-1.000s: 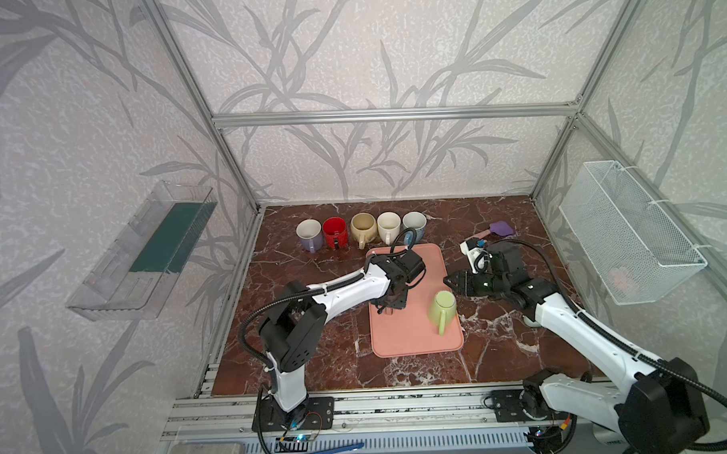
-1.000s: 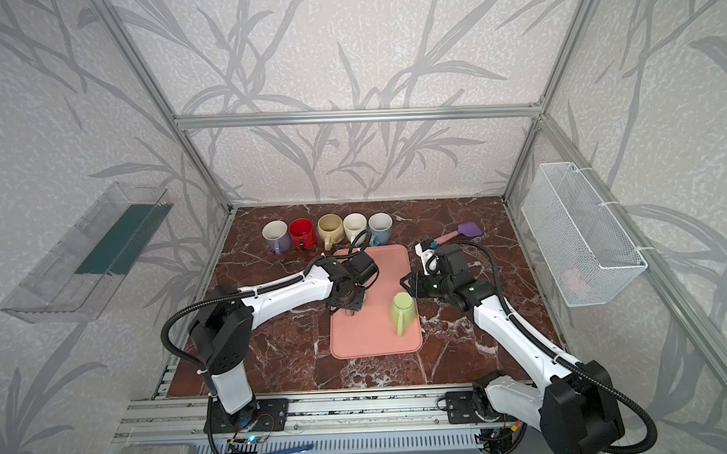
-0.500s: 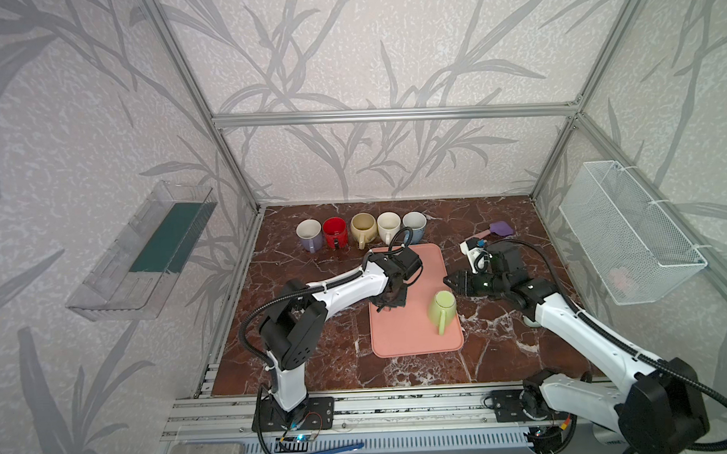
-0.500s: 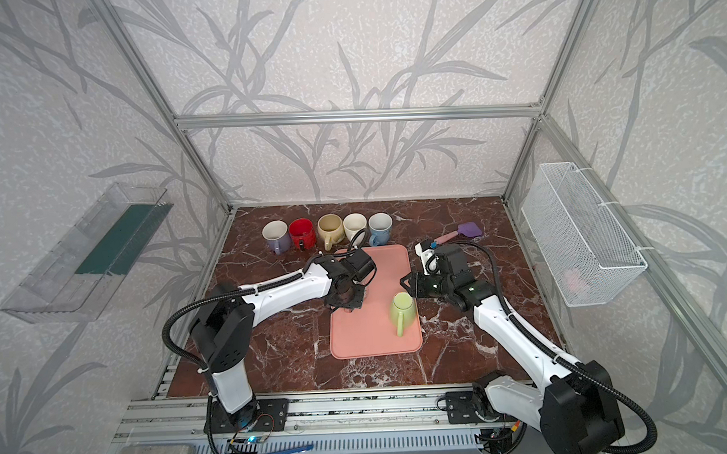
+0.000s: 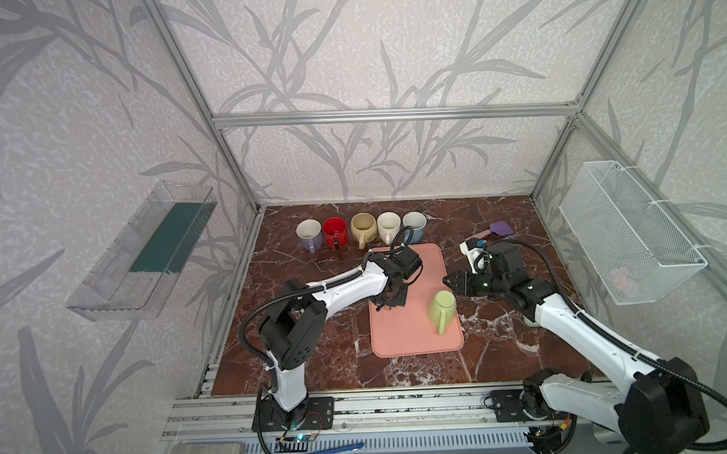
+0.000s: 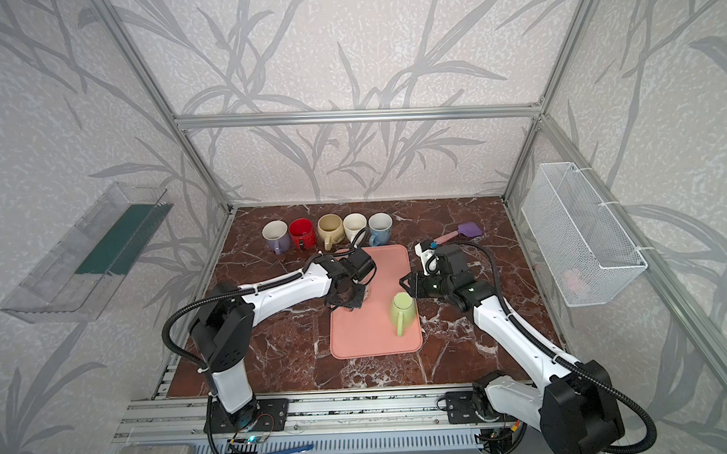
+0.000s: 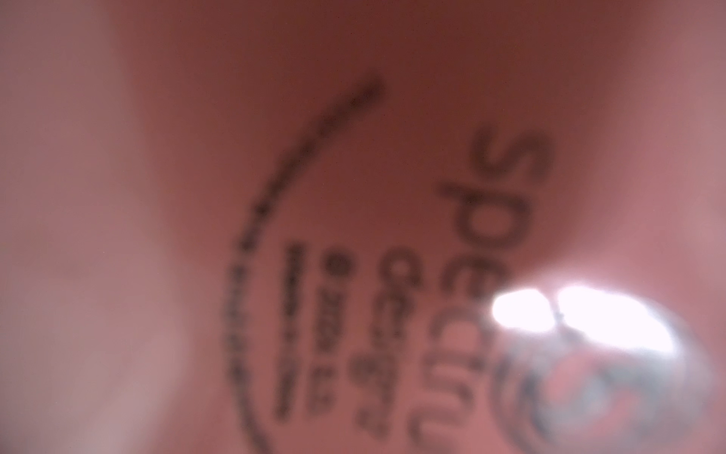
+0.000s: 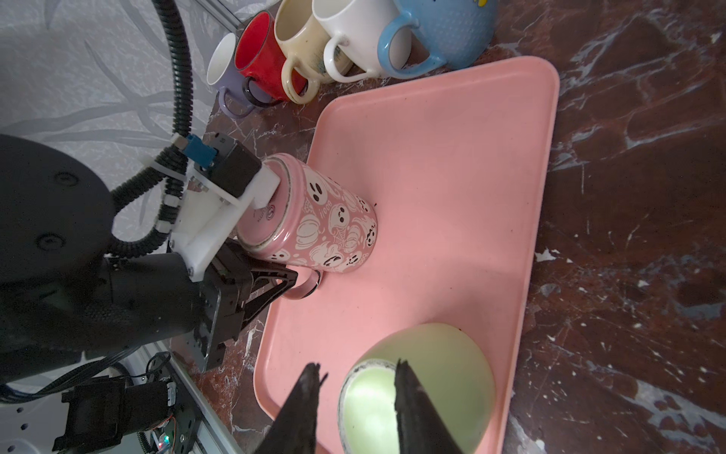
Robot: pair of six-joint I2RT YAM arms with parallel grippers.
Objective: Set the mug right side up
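Two mugs stand base up on the pink tray (image 8: 451,177). At the tray's left edge, the pink mug (image 8: 326,220) has a pattern of ghosts and pumpkins. My left gripper (image 8: 290,281) is shut on its handle from above, and the arm hides most of it in both top views. Its printed base (image 7: 353,255) fills the left wrist view, blurred. The green mug (image 5: 441,306) (image 6: 402,307) (image 8: 432,377) is on the tray's right side, handle toward the front. My right gripper (image 8: 355,373) (image 5: 447,280) hovers open just above and behind its base, holding nothing.
Several upright mugs (image 5: 362,230) line the back of the marble table behind the tray. A purple spatula (image 5: 499,229) lies at the back right. A wire basket (image 5: 628,235) hangs on the right wall, and a clear shelf (image 5: 142,252) on the left wall.
My left gripper has closed on the pink mug's handle and shifted slightly. The right arm and both mugs have stayed where they were.
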